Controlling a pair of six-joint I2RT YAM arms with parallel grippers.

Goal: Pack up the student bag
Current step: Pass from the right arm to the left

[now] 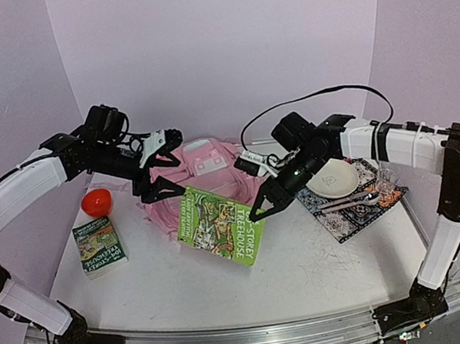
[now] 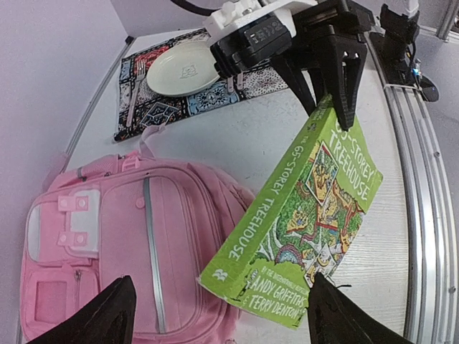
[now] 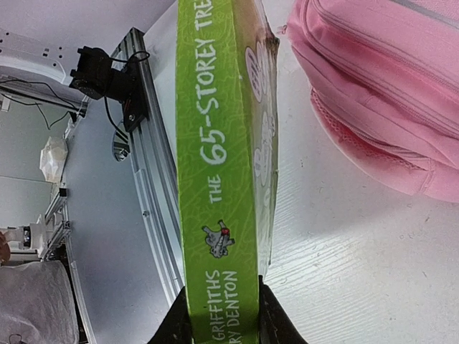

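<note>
A small book lies flat at the left, and the red round thing behind it is too small to name. The left arm reaches in level from the left. Its left fingers are spread wide above the student bag and hold nothing. The bag lies flat at the back middle of the tabletop, its near edge hidden by the green book. The right fingers are clamped on that book's end and hold it tilted. Whether the book touches the bag cannot be told. The right arm bends in from the right, hiding part of a patterned mat and a plate.
</note>
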